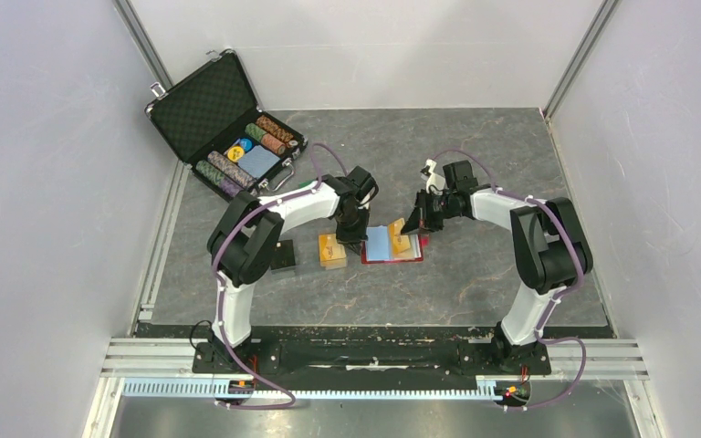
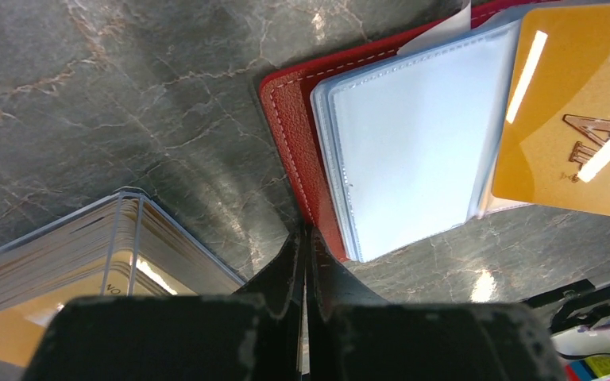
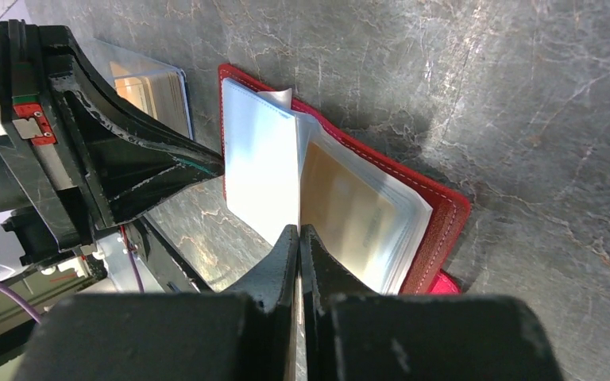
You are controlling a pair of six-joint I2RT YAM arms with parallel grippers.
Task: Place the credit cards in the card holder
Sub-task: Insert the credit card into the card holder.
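Closed to a hairline in the right gripper (image 3: 299,235), apparently nipping one orange-gold credit card (image 2: 560,103) by its edge, tilted above the right half of the open card holder (image 2: 286,127). Closed likewise in the left gripper (image 2: 305,238), nothing visible between, tips set against the card holder's left cover edge as if pinning it. Inside the card holder, clear sleeves (image 2: 413,151), fanned loose. Just left of the card holder, more credit cards (image 2: 55,258) stacked in a clear case (image 2: 131,208). Probably light, stiff and slick: best pinched by a short edge, leaving the leading edge free for the sleeve mouth. Expect floppy sleeves and a card holder prone to sliding; press the cover down while feeding. Beware bowing so thin a card against a snagged pocket.
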